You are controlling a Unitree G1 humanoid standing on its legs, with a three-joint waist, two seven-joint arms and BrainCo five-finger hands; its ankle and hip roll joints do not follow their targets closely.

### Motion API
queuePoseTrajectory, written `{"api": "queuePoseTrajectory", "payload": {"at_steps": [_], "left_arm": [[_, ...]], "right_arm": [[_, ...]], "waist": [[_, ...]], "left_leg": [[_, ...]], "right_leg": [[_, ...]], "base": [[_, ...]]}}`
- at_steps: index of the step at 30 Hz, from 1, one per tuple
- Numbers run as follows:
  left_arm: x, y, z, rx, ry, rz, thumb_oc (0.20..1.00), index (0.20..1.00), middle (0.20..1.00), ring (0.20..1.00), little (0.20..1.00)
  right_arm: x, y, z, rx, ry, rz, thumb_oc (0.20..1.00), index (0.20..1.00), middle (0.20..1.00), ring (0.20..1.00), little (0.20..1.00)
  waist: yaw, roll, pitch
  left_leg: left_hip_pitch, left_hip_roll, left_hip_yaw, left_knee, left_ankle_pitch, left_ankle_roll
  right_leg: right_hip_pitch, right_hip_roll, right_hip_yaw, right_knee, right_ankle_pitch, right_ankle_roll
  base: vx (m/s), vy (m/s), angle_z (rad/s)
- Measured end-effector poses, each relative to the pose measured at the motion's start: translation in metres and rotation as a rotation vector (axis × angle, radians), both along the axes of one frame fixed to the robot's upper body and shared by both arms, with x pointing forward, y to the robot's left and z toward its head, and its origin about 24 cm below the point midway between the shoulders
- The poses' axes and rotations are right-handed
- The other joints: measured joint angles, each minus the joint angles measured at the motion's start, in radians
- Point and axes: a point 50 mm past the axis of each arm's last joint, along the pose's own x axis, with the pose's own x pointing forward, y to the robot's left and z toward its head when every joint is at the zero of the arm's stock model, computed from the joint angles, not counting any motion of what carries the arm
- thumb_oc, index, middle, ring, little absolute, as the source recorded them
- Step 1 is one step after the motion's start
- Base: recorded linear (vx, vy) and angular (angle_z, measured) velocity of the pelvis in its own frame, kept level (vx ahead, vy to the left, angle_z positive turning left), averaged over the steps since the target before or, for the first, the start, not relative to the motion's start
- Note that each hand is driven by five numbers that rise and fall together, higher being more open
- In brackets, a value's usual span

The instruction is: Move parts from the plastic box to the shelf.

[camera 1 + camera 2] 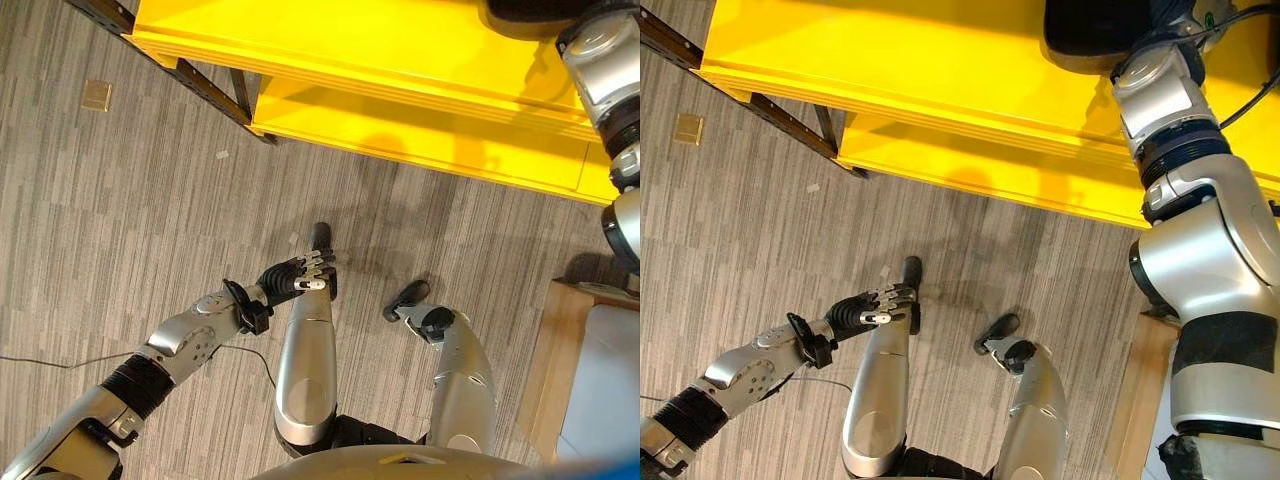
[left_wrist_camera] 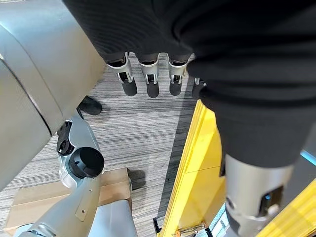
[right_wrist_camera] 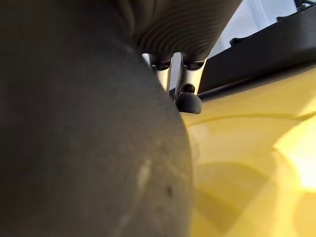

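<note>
Up over the yellow shelf (image 1: 940, 90), the right arm reaches forward, and its robot hand (image 3: 185, 86) shows in the right wrist view against a black-edged thing resting on the shelf's yellow surface. Two fingers (image 3: 187, 101) point toward that dark edge, but a large dark mass covers most of that view, so I cannot tell whether this robot hand is wide, narrow or holding a part. No part can be made out on its own, and the plastic box cannot be identified with certainty either; the dark bulk at the shelf's far edge (image 1: 1090, 30) may be the hand's cover or something it carries. Low on the other side, the left robot hand (image 1: 300, 277) hangs over the grey floor (image 1: 120, 200) well apart from the shelf, fingers relaxed and straight, holding nothing. By my reading the right arm is the nearer one to the shelf, so any placing falls to it
</note>
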Motion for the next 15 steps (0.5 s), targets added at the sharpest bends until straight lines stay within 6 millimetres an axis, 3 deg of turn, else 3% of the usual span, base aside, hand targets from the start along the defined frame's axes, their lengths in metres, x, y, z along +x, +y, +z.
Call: {"api": "queuePoseTrajectory", "payload": {"at_steps": [1, 2, 3, 15], "left_arm": [[0.0006, -0.0002, 0.0006, 0.0, -0.003, -0.001, 1.0, 1.0, 1.0, 1.0, 1.0], [0.0006, -0.0003, 0.0007, 0.0, -0.003, -0.001, 1.0, 1.0, 1.0, 1.0, 1.0], [0.0006, -0.0003, 0.0006, 0.0, -0.003, -0.001, 1.0, 1.0, 1.0, 1.0, 1.0], [0.0006, -0.0021, 0.0018, -0.009, -0.006, -0.016, 1.0, 1.0, 1.0, 1.0, 1.0]], "right_arm": [[0.0, -0.0001, 0.0, 0.0, 0.0, 0.0, 0.2, 0.2, 0.2, 0.2, 0.2], [0.0, -0.0001, -0.0001, 0.0, 0.0, -0.001, 0.47, 0.47, 0.47, 0.47, 0.47], [-0.0002, -0.0005, -0.0001, 0.001, -0.004, -0.006, 1.0, 1.0, 1.0, 1.0, 1.0], [-0.0093, -0.007, 0.0065, 0.062, -0.171, -0.109, 1.0, 1.0, 1.0, 1.0, 1.0]], "waist": [[0.0, 0.0, 0.0], [0.0, 0.0, 0.0], [0.0, 0.0, 0.0], [-0.009, 0.017, -0.002]], "left_leg": [[0.0, 0.0, 0.0, 0.0, 0.0, 0.0], [0.0, 0.0, -0.001, -0.001, 0.0, 0.0], [0.0, 0.001, -0.001, -0.001, 0.0, 0.0], [-0.001, 0.0, 0.002, -0.001, 0.0, 0.0]], "right_leg": [[0.0, 0.0, 0.0, 0.0, 0.0, 0.0], [0.0, 0.0, -0.001, 0.0, 0.0, 0.0], [0.0, 0.0, 0.0, 0.0, 0.0, 0.0], [-0.002, -0.001, 0.001, -0.003, 0.0, 0.001]], "base": [[0.0, 0.0, 0.0], [0.0, 0.0, 0.0], [0.0, 0.0, 0.0], [0.0, 0.011, 0.0]]}}
